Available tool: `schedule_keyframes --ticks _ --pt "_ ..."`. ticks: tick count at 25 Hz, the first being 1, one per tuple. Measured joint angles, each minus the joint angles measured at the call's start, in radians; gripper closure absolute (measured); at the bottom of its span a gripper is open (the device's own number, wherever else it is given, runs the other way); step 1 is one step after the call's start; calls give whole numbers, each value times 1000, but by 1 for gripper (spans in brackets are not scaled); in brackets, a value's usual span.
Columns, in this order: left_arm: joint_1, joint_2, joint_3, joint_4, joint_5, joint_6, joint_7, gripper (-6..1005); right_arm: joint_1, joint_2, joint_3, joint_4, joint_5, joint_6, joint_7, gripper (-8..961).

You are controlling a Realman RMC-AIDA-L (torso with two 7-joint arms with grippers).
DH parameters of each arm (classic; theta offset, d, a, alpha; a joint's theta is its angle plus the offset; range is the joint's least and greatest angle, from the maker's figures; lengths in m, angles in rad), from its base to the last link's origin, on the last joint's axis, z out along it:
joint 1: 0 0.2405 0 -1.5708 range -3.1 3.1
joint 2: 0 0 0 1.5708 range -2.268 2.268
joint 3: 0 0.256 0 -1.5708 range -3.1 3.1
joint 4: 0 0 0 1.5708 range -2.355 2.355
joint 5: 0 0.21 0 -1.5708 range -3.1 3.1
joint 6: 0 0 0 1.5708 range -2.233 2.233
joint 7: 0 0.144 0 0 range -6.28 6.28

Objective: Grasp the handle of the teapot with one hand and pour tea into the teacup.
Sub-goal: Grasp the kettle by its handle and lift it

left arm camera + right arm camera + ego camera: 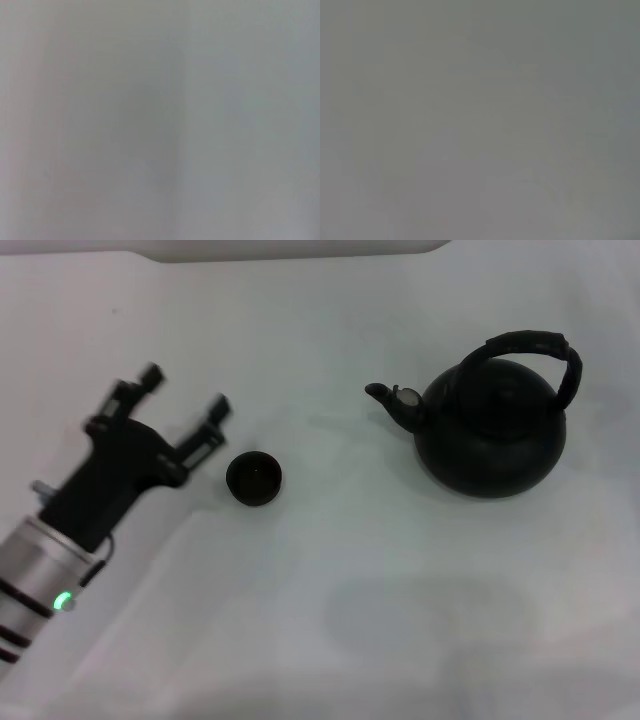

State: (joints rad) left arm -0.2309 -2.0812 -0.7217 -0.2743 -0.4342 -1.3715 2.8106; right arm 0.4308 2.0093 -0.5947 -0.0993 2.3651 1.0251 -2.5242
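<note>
While the left gripper [185, 405] hovers with fingers apart just beside the teacup [254, 478], the teapot [490, 430], handle [530, 345] upright, sits well apart on the white desk [400, 620]

A plain white desk [420, 620] filled nearly the whole head view, its surface smooth and evenly lit, with soft grey shadows lying faintly across the near part. Along the far edge ran a darker grey band [290, 248] with rounded ends. Both wrist views showed only a featureless pale grey blur
</note>
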Motion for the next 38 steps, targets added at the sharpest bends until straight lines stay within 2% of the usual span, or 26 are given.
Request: schedule_keyframes --ticks 4,8,14,20,23,29,34,38 --pt "25 1 -2 9 -128 -83 -36 112 -43 -2 -116 -98 -26 -4 146 314" --pt "33 3 -7 33 -229 -119 -47 111 -118 -5 -236 -300 -148 -50 364 315" --pt "44 3 -7 59 -415 -122 -68 111 -251 1 -284 -744 -597 -139 909 315" --pt "41 3 -7 76 -572 -124 -68 112 -360 4 -326 -1151 -1037 -84 1441 316" --pt "34 4 -7 83 -605 -122 -69 112 -408 4 -371 -1324 -1192 -25 1649 317" --pt "13 4 -7 104 -699 -116 -69 112 -457 6 -398 -1519 -1268 185 1890 322" --pt "3 4 -7 102 -730 -96 -69 112 -555 11 -533 -1693 -1400 217 2061 322" --pt "-14 5 -7 106 -762 -77 -67 112 -640 14 -620 -1772 -1420 203 2110 321"
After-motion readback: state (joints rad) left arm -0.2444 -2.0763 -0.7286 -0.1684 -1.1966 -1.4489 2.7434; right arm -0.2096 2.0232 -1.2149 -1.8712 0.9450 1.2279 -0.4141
